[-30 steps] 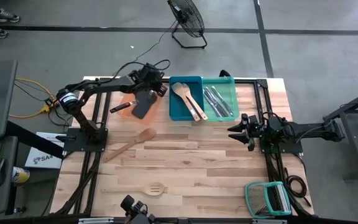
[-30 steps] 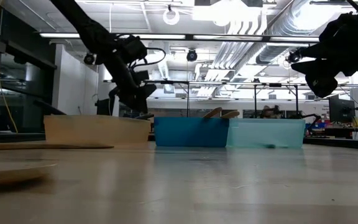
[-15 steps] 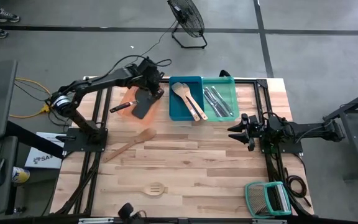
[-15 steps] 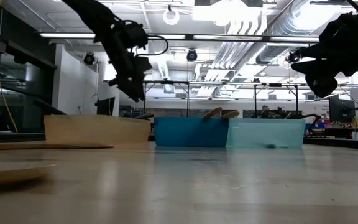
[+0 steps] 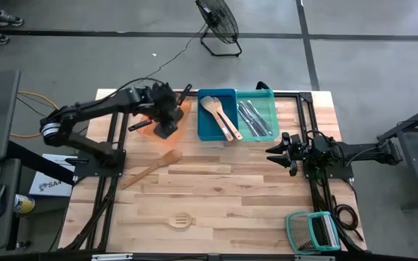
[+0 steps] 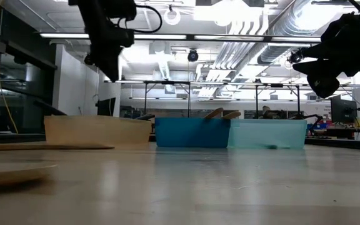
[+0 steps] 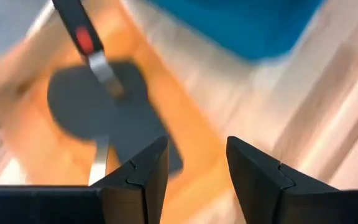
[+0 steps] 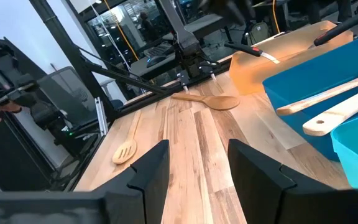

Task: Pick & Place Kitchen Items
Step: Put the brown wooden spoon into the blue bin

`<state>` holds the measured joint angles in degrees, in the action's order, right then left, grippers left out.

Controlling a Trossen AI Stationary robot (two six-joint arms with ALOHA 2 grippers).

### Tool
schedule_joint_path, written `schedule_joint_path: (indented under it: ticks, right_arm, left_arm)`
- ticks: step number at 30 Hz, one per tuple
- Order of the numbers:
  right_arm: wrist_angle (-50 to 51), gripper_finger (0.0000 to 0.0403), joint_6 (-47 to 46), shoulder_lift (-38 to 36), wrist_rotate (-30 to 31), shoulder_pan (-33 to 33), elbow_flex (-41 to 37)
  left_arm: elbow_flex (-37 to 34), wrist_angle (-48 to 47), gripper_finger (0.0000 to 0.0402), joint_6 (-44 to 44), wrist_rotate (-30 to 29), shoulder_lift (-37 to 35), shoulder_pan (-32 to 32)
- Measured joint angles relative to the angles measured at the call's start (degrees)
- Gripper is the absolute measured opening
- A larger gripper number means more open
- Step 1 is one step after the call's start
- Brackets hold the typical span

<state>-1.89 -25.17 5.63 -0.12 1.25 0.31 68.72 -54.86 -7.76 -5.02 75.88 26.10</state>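
On the wooden table (image 5: 216,196), the left arm is reaching across the far left corner, its left gripper (image 7: 191,165) hanging over the orange tray (image 5: 145,125) with the fingers spread apart and nothing between them. The right arm is waiting above the table's right edge, the right gripper (image 8: 194,168) likewise standing parted and empty. Beside the orange tray, the blue tray (image 5: 215,116) and the teal tray (image 5: 261,112) are sitting side by side, touching. In the orange tray black spatulas (image 7: 104,106) are lying overlapped; wooden spoons (image 5: 220,116) are resting in the blue tray and silver cutlery (image 5: 252,117) in the teal one. A wooden spoon (image 5: 151,168) and a slotted spatula (image 5: 178,220) are lying loose on the bare table.
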Motion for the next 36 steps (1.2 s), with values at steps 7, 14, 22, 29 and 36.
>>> schedule_joint_path:
  ticks: [7,14,22,29,36]
  right_arm:
    - [0.0,0.0156,0.0,0.0,0.0,0.0,0.0]
    - [0.0,0.0156,0.0,0.0,0.0,0.0,0.0]
    - [0.0,0.0156,0.0,0.0,0.0,0.0,0.0]
    - [0.0,0.0156,0.0,0.0,0.0,0.0,0.0]
    - [0.0,0.0156,0.0,0.0,0.0,0.0,0.0]
  left_arm:
    - [-1.2,-10.3,0.0157,-8.0,-2.9,-0.9,-9.1]
    - [-9.1,-11.3,0.0157,-22.7,-2.9,-0.9,-19.6]
    - [-14.7,-11.1,0.0157,-35.8,-2.9,-0.8,-29.5]
    - [-16.0,-10.9,0.0157,-40.7,-3.1,-0.8,-34.7]
    - [-17.1,-10.6,0.0157,-45.2,-3.2,-0.8,-37.7]
